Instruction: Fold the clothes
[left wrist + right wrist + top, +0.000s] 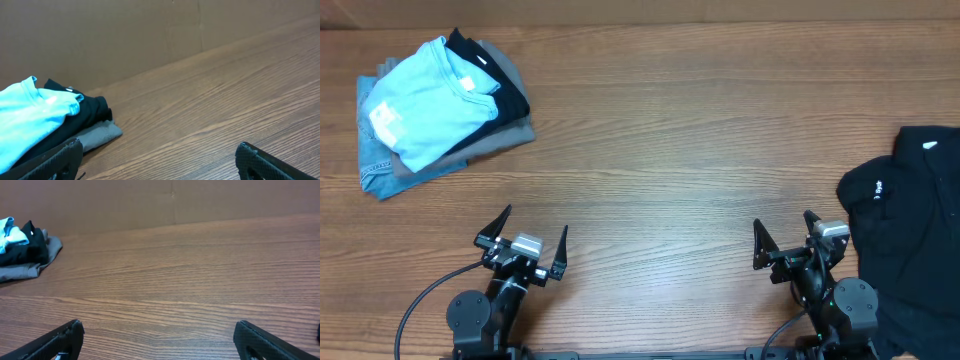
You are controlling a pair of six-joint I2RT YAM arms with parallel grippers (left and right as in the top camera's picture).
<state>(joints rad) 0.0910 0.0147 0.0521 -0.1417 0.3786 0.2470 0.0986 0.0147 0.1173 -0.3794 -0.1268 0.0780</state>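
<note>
Right pincer: I see it (782, 218) spread wide and holding nothing, low at the near edge of the table (660, 150). In its wrist view the fingers (55, 340) stand far apart over bare wood.
Left pincer: it (536, 218) is also spread wide and empty, at the same near edge and well to the left of the other.
Polo: the black polo (910, 230) lies crumpled and unfolded at the table's right edge, just beside the right pincer on its outer side. Part of it runs out of my overhead view. Neither pincer grips it, and it is well apart from the left pincer.
Writing: I make out two small white logos on the polo, one (876, 185) on the near bulge and one (930, 146) higher up. Both are too small for me to read.
Pile: a stack sits at the far left corner, well apart from both pincers. A light blue tee (425, 105) with a white print I cannot read lies on top, over black (500, 80), grey (510, 135) and denim (380, 175) pieces.
</note>
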